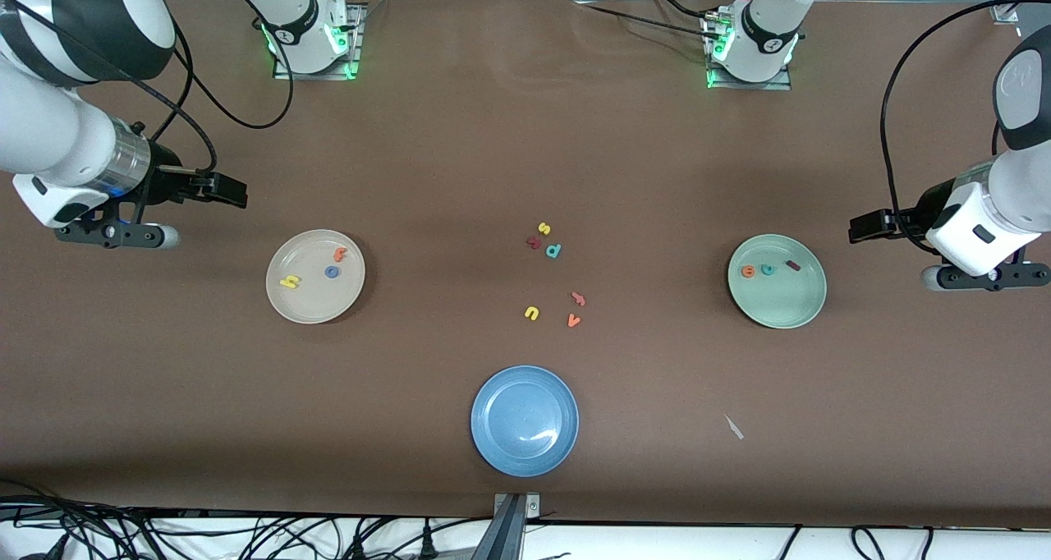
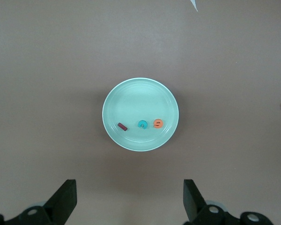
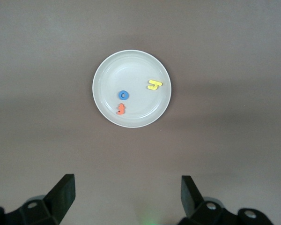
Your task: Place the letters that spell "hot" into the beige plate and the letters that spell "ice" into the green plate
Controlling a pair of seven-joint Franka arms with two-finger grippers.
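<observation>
The beige plate (image 1: 308,304) (image 3: 131,70) lies toward the right arm's end of the table. In it are a yellow h (image 1: 290,282) (image 3: 154,85), a blue o (image 1: 332,272) (image 3: 123,95) and an orange t (image 1: 339,254) (image 3: 121,109). Toward the left arm's end, the green plate (image 1: 780,307) (image 2: 140,96) holds an orange e (image 1: 749,272) (image 2: 158,123), a teal c (image 1: 767,269) (image 2: 142,124) and a dark red i (image 1: 793,265) (image 2: 122,126). My right gripper (image 1: 228,189) (image 3: 128,190) hangs open and empty over bare table beside the beige plate. Beside the green plate my left gripper (image 1: 866,226) (image 2: 130,192) is open and empty over the table.
A blue plate (image 1: 525,420) with nothing in it sits near the front edge at mid-table. Several loose letters lie between the plates, among them a yellow s (image 1: 543,228), a teal d (image 1: 553,250), a yellow u (image 1: 532,313) and an orange v (image 1: 573,321). A white scrap (image 1: 733,427) lies nearer the front.
</observation>
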